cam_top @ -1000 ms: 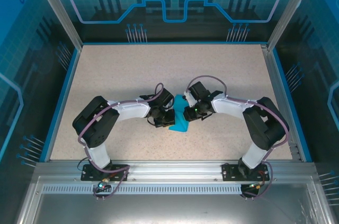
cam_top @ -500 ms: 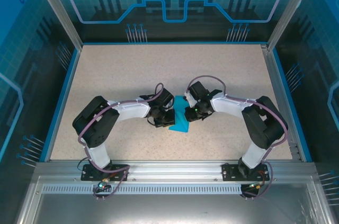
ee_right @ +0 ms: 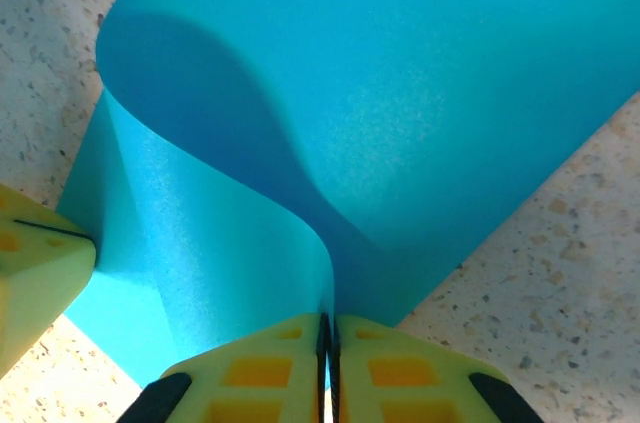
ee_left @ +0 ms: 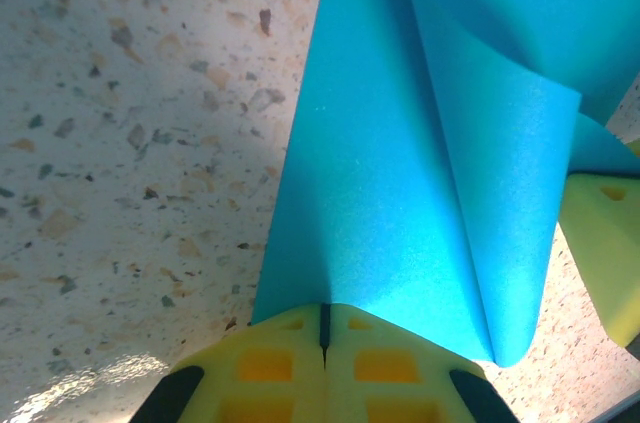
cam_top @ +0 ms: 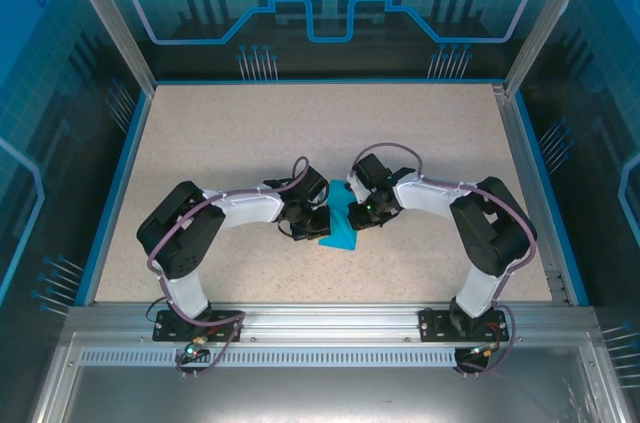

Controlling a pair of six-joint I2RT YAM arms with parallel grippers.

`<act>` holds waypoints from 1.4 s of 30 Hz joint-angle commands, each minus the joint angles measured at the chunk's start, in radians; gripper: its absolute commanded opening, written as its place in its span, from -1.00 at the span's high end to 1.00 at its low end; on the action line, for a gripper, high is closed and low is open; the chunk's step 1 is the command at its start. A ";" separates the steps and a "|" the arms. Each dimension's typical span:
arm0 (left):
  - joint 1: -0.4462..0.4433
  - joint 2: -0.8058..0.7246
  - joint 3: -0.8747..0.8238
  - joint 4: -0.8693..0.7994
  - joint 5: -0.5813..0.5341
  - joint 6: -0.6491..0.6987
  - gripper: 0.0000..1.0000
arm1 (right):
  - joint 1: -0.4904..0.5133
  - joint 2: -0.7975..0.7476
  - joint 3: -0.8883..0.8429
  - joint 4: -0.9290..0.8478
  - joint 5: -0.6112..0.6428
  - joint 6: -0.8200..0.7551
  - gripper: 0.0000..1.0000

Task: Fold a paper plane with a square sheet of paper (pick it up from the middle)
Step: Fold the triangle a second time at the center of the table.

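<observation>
Left wrist | square sheet of paper [ee_left: 400,143] | edge hidden between closed left fingers [ee_left: 265,368]

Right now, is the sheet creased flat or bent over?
Bent over, uncreased: the square sheet of paper curls in a rounded loop, pinched by the left gripper and right gripper.

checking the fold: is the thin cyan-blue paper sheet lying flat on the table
No, the cyan-blue paper sheet bows up in a curved flap.
</observation>
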 commanded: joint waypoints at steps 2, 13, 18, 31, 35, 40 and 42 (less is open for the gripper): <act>-0.011 0.040 -0.012 -0.052 -0.046 0.022 0.96 | -0.012 0.006 0.017 -0.028 -0.005 0.003 0.75; -0.013 0.031 -0.012 -0.047 -0.046 0.018 0.94 | -0.010 0.024 0.026 -0.040 0.011 0.020 0.75; -0.012 0.030 -0.013 -0.042 -0.044 0.019 0.94 | -0.010 0.032 0.029 -0.041 0.014 0.017 0.75; -0.015 0.040 -0.004 -0.053 -0.047 0.025 0.94 | -0.008 0.029 0.051 -0.047 0.005 -0.013 0.74; -0.014 0.038 -0.005 -0.052 -0.049 0.026 0.94 | -0.009 0.044 0.042 -0.049 0.012 -0.009 0.75; -0.014 0.029 -0.002 -0.049 -0.048 0.025 0.91 | -0.008 0.061 0.044 -0.059 0.028 -0.002 0.75; -0.014 0.016 -0.002 -0.044 -0.049 0.024 0.90 | -0.008 0.066 0.044 -0.058 0.027 0.001 0.75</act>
